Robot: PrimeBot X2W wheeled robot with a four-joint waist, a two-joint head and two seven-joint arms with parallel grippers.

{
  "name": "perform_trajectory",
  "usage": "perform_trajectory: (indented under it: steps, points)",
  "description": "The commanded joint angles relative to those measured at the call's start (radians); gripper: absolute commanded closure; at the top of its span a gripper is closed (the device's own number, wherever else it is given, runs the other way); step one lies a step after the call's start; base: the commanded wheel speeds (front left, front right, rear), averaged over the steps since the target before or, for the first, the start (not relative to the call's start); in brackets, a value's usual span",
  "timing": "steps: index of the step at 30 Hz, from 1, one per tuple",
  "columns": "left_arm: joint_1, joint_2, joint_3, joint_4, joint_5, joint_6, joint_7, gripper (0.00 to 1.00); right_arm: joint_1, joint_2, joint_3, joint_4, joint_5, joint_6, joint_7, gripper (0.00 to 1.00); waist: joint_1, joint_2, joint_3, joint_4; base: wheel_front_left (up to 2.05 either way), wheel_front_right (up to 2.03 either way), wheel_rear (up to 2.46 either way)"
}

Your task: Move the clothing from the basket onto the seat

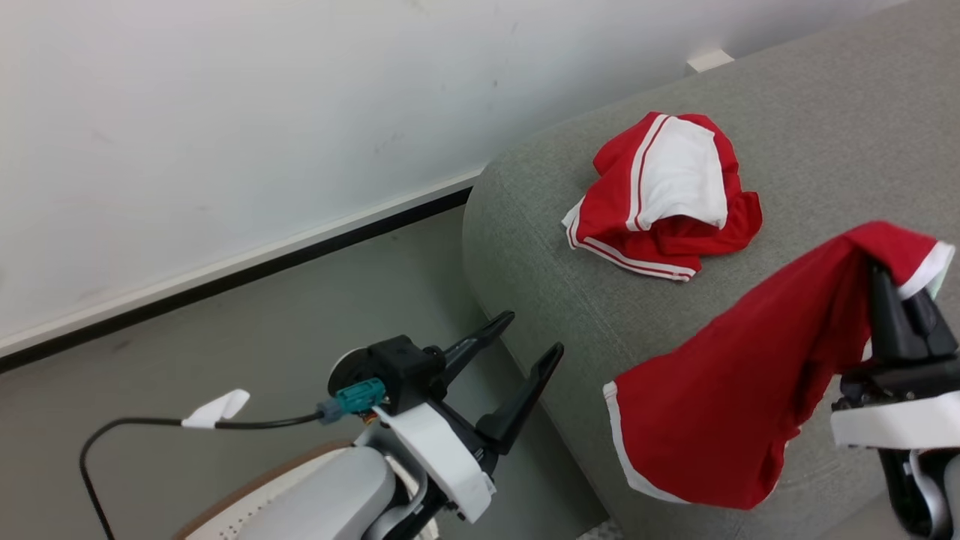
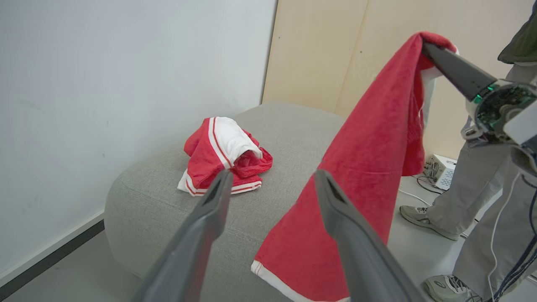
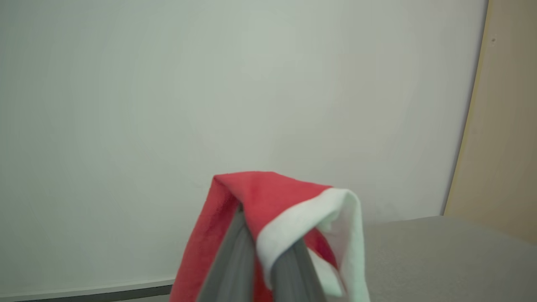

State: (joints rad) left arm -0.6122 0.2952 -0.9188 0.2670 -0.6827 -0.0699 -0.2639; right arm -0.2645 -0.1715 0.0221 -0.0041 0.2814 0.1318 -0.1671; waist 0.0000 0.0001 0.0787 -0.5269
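The big grey sofa (image 1: pixel 825 135) is the seat where the clothes must go. Above its edge hangs a red garment (image 1: pixel 735 405) with white trim. It dangles because the right gripper (image 1: pixel 883 289) has its fingers pinched tight on the top, likely to carry it over the seat. A second red-and-white garment (image 1: pixel 664 199) lies bunched on the sofa. The basket (image 1: pixel 225 516) peeks out low beside the sofa. The left gripper (image 1: pixel 534 331) hovers beyond it, fingers spread wide, holding nothing.

There were two garments, a crumpled garment (image 1: pixel 664 199) at one o'clock and a hanging garment (image 1: pixel 735 390) at four. There was one sofa (image 1: pixel 787 112), one basket (image 1: pixel 240 510) at seven o'clock, two grippers, left gripper (image 1: pixel 534 332) and right gripper (image 1: pixel 879 281), one person (image 2: pixel 482 180) with two shoes (image 2: pixel 423 216), and one box (image 2: pixel 438 170).
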Motion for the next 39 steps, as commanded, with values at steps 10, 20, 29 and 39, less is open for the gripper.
perform_trajectory:
  steps: [10, 20, 29, 39]
  points:
    - [-0.037, 0.067, -0.009, -0.05, 0.035, -0.007, 0.032, 0.0, -0.194, -0.116, -0.037, -0.016, 0.011, -0.002, 0.065, 1.0, 0.0, -0.0001, 0.135, 0.069, 0.0, 0.0, 0.0]
    - [-0.078, 0.182, -0.004, -0.161, 0.071, -0.015, 0.07, 0.0, -0.444, -0.329, -0.235, 0.08, 0.047, -0.002, 0.183, 1.0, 0.0, -0.0001, 0.327, 0.176, 0.0, 0.0, 0.0]
    - [-0.096, 0.218, 0.001, -0.196, 0.072, -0.018, 0.079, 0.0, -0.513, -0.336, -0.237, 0.298, -0.004, -0.002, 0.271, 1.0, 0.0, -0.0001, 0.414, 0.229, 0.0, 0.0, 0.0]
    - [-0.099, 0.235, 0.008, -0.193, 0.062, -0.022, 0.065, 0.0, -0.476, -0.27, -0.227, 0.62, -0.044, -0.002, 0.384, 1.0, 0.0, -0.0001, 0.449, 0.271, 0.0, 0.0, 0.0]
